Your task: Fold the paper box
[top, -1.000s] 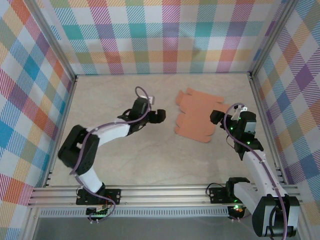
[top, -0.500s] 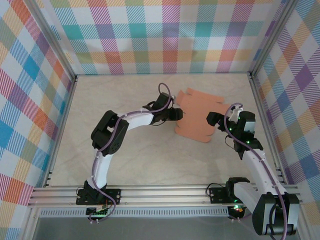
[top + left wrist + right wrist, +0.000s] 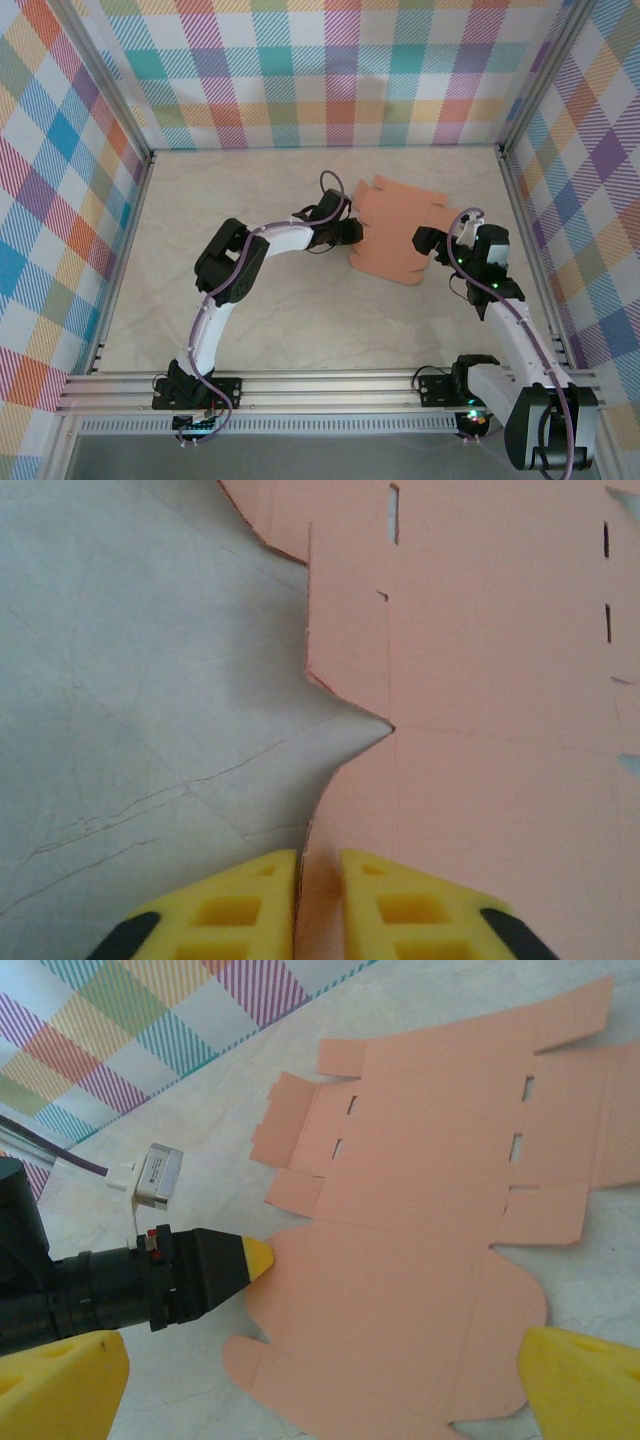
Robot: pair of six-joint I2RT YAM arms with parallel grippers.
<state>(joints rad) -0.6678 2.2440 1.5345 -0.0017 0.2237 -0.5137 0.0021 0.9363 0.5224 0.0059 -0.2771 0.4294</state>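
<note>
Flat, unfolded salmon-orange paper box point(image 3: 398, 232)

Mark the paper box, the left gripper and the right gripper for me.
paper box point(image 3: 400, 235), top view, middle of the flat card's main panel.
left gripper point(image 3: 318, 865), left wrist view, midway between its yellow fingertips, at the card's edge.
right gripper point(image 3: 320, 1375), right wrist view, midway between its wide-apart yellow fingertips.
</note>
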